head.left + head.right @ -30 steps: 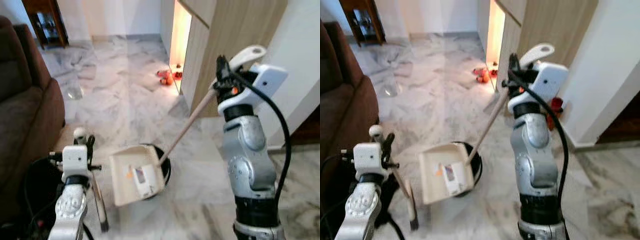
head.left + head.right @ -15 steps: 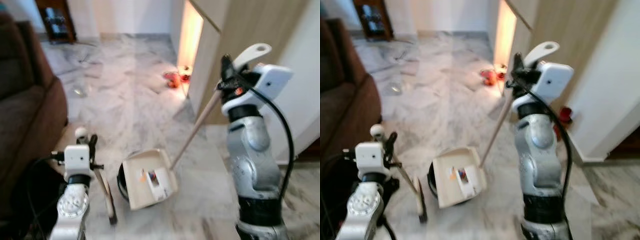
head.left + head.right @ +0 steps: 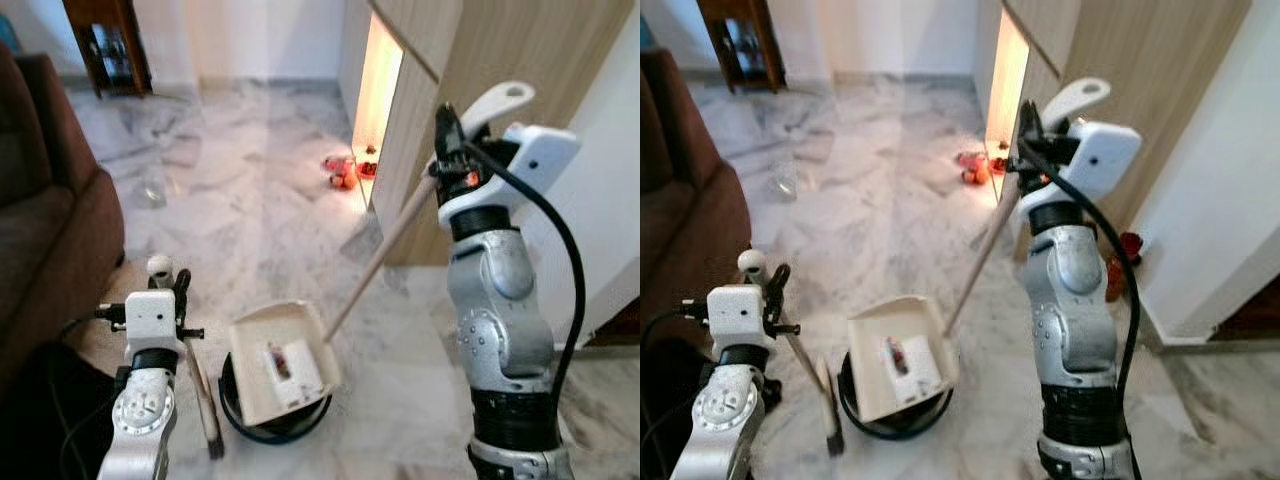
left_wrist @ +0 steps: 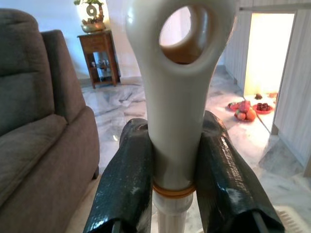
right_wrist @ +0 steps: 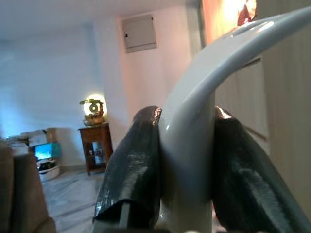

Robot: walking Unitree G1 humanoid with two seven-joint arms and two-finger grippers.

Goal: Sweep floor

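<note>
The right gripper [image 5: 187, 170] pinches the dustpan [image 3: 280, 362] handle, holding debris over the black bin [image 3: 275, 420]; left gripper [image 4: 177, 170] clamps the broom [image 3: 205, 395]; red bits [image 3: 340, 172] far away remain

Open marble floor [image 3: 250, 190] stretches far ahead. A brown sofa [image 3: 45, 230] blocks the left; a wooden cabinet [image 3: 470, 60] blocks the right
</note>
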